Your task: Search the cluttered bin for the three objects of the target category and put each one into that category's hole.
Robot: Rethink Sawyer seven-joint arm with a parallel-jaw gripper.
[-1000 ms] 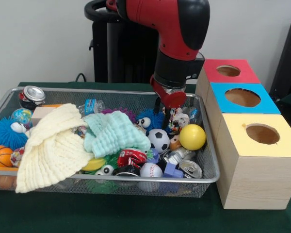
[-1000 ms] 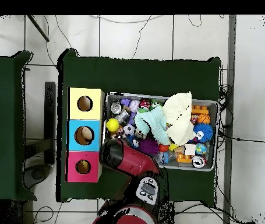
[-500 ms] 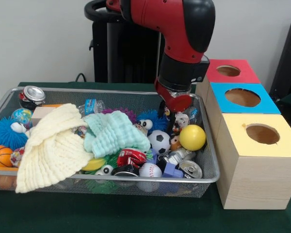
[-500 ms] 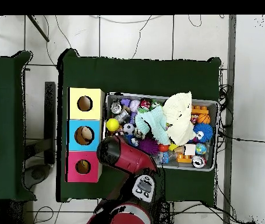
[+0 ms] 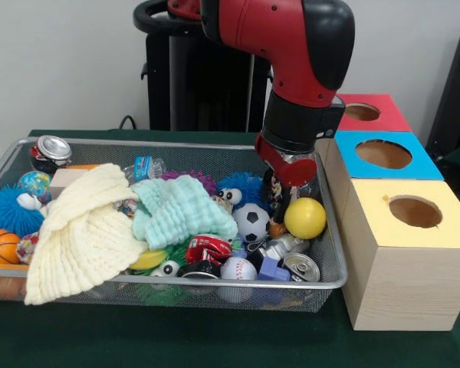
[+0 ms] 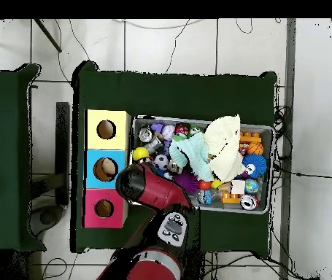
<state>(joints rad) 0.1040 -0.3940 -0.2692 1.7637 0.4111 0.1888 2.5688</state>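
Broadly, the green table [image 5: 215, 345] carries a wire bin [image 5: 331, 264] with three wooden boxes standing in a row just beside its end — the row's long axis runs away from the camera in the front view, each top bearing a round hole that faces straight up: yellow box [image 5: 414, 211] nearest, blue box [image 5: 383, 154] in the middle, red box [image 5: 362, 112] farthest.

The red and black arm [image 5: 291, 46] comes down from above, its last link near vertical, at the bin's end next to the boxes. The gripper [image 5: 280, 201] hangs low among the toys there, touching or just beside the yellow ball [image 5: 305, 218]; whether its fingers are spread or closed cannot be told, since the red wrist cap and clutter cover them. In the overhead view the arm's bulk [image 6: 150, 188] hides that corner of the bin.

The cream cloth [image 5: 80, 234] and the mint cloth [image 5: 180, 208] lie draped over the bin's middle and far-left part, covering whatever is below. Smaller pieces crowd the box-side end: soccer ball [image 5: 251, 221], baseball [image 5: 238, 270], a silver can [image 5: 300, 267] lying against the front rim, a red can [image 5: 208, 247] on its side. Little bare floor shows in the bin — open room lies only above the pile.
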